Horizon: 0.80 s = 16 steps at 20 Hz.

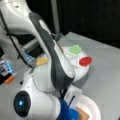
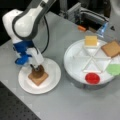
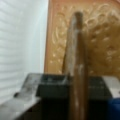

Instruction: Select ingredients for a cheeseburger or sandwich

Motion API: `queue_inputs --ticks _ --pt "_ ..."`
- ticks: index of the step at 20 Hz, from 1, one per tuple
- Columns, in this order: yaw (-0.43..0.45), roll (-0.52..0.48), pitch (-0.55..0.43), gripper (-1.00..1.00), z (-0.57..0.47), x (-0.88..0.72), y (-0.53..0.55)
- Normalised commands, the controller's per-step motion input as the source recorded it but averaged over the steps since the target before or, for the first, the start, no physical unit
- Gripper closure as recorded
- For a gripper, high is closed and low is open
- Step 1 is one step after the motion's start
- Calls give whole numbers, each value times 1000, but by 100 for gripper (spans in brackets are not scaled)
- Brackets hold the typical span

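The gripper is hovering low over the toast on the plate, its jaws closed edge-on around the patty, which is standing on its rim in the wrist view and touching or just above the bread. In a front view the rest of the ingredients are sitting in the divided tray: cheese at twelve o'clock, the second toast at two o'clock, the leaf at four o'clock and the red disc at six o'clock. The likeliest slip seems to be the patty landing tilted or rolling off the toast, since it is being held upright rather than flat; a sticky release could also be dragging the toast toward the plate's rim. The toast is lying near the plate's middle, so there is margin on all sides, while open tabletop is lying between plate and tray for moving away.
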Motion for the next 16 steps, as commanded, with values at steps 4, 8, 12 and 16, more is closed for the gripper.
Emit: queue_inputs --ticks 4,8,12,16 --pt "131 136 -72 100 -33 240 -144" --pt "123 115 -77 100 -57 229 -170" --pt "129 95 -69 100 -58 213 -180" --pt "144 66 -50 -100 -60 196 -173"
